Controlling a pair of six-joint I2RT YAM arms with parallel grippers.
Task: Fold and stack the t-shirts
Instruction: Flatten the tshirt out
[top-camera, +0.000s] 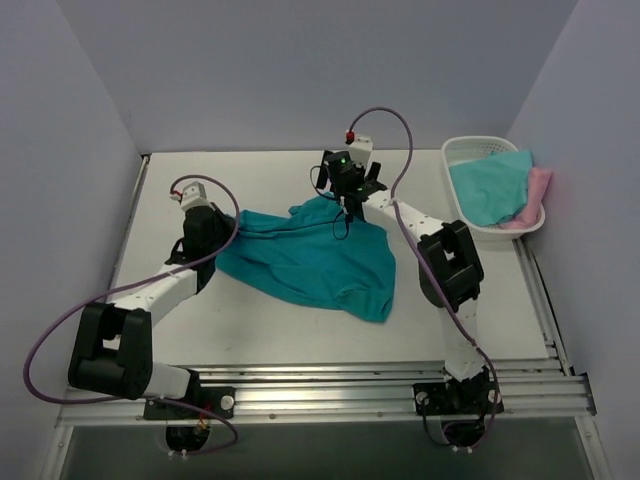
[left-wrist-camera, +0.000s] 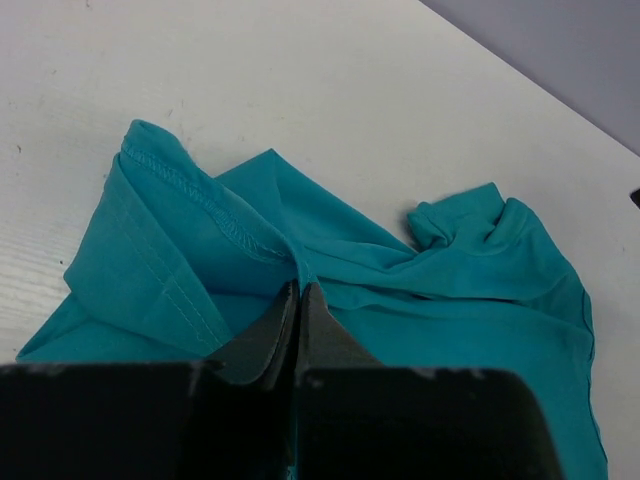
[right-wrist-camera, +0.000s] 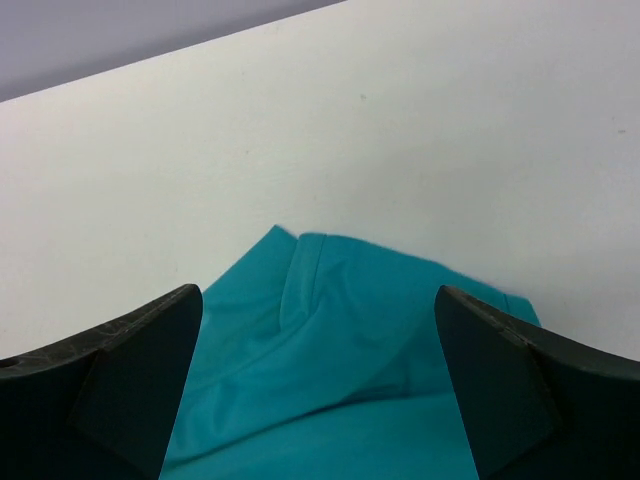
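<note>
The deep teal t-shirt (top-camera: 310, 258) lies crumpled and partly spread on the middle of the table. My left gripper (top-camera: 226, 236) is at its left edge, and in the left wrist view it (left-wrist-camera: 300, 290) is shut on a fold of the teal t-shirt (left-wrist-camera: 420, 300) beside a stitched hem. My right gripper (top-camera: 346, 210) hovers open over the shirt's far edge. In the right wrist view the gripper (right-wrist-camera: 318, 300) has its fingers wide apart over the teal t-shirt (right-wrist-camera: 330, 350), touching nothing. The aqua t-shirt (top-camera: 490, 185) and the pale pink t-shirt (top-camera: 537, 195) lie in the basket.
The white slotted basket (top-camera: 480, 229) stands at the back right corner of the table (top-camera: 250, 180). Grey-blue walls close in the left, back and right sides. A metal rail (top-camera: 330, 385) runs along the near edge, with both arm bases on it.
</note>
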